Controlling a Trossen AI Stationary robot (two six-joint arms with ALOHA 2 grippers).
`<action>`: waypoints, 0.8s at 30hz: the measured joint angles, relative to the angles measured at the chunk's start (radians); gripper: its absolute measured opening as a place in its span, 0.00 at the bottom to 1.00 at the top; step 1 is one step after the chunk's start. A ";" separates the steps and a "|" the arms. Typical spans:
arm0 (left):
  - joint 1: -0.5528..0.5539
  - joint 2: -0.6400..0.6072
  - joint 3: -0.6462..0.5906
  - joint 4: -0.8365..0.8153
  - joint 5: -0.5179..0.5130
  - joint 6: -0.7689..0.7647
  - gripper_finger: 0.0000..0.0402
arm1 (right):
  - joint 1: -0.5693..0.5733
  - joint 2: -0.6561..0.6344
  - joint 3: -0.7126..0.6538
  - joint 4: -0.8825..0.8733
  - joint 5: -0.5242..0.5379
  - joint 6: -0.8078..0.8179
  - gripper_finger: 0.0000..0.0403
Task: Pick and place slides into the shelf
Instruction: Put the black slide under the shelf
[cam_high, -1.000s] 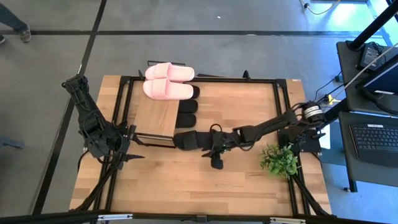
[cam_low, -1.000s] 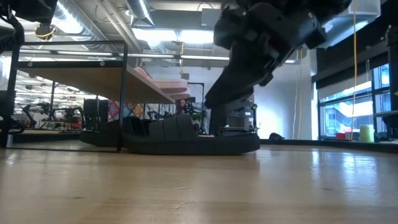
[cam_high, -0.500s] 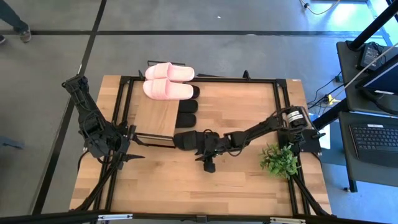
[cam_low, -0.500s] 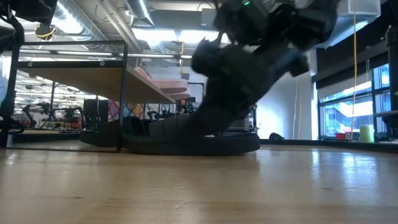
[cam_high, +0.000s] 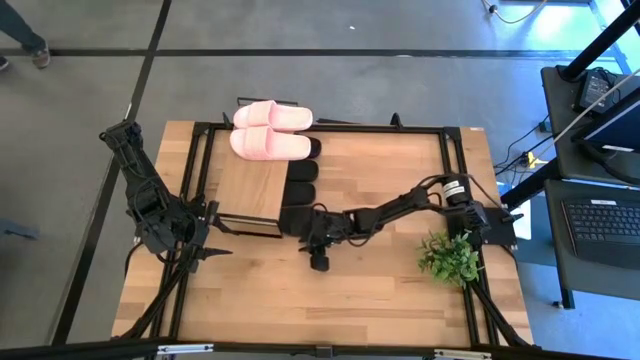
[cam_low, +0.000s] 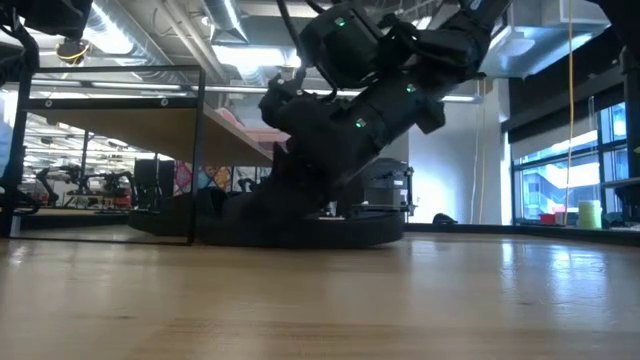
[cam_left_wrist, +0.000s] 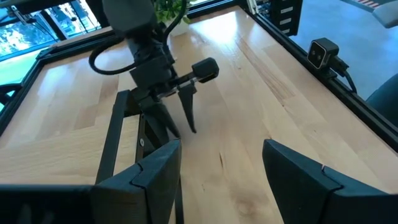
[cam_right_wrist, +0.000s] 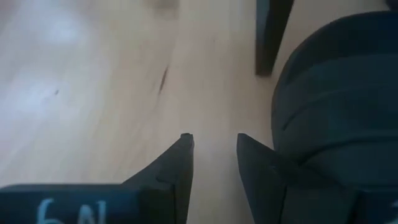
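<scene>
The shelf (cam_high: 250, 185) stands at the table's left half, with two light pink slides (cam_high: 270, 130) on the far end of its wood top. Three black slides (cam_high: 301, 182) lie under it, their ends sticking out on the right. A fourth black slide (cam_high: 293, 222) lies flat on the table at the shelf's near right corner. My right gripper (cam_high: 314, 242) is low at that slide's near side, fingers pointing down and slightly open (cam_right_wrist: 214, 146). My left gripper (cam_high: 205, 240) waits open at the shelf's near left corner. My right gripper stands beside the black slide's side edge (cam_right_wrist: 292, 155), fingers slanting down from the table's right. The outer side of one finger (cam_right_wrist: 258, 165) lies against that edge, as far as the wrist view shows. The slide rests flat on its sole on the table.
A small green plant (cam_high: 450, 256) stands near the table's right edge. A black metal frame (cam_high: 445, 160) runs around the table. The shelf's leg (cam_right_wrist: 270, 31) is just beyond my right gripper. Bare wood lies toward the near edge (cam_high: 300, 310).
My right gripper has moved toward the table's left and down, closing in on the shelf's near right corner. The black slide beside it has slid a little toward the shelf.
</scene>
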 joint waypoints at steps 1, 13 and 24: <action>0.000 0.000 0.000 0.000 0.000 0.000 0.54 | -0.003 0.003 0.004 -0.003 0.006 0.000 0.31; 0.000 0.000 0.000 0.000 0.000 0.000 0.54 | 0.007 -0.047 0.014 -0.040 -0.098 0.001 0.31; 0.000 -0.003 0.000 -0.005 0.104 -0.254 0.54 | 0.033 -0.245 0.014 -0.351 -0.099 0.040 0.31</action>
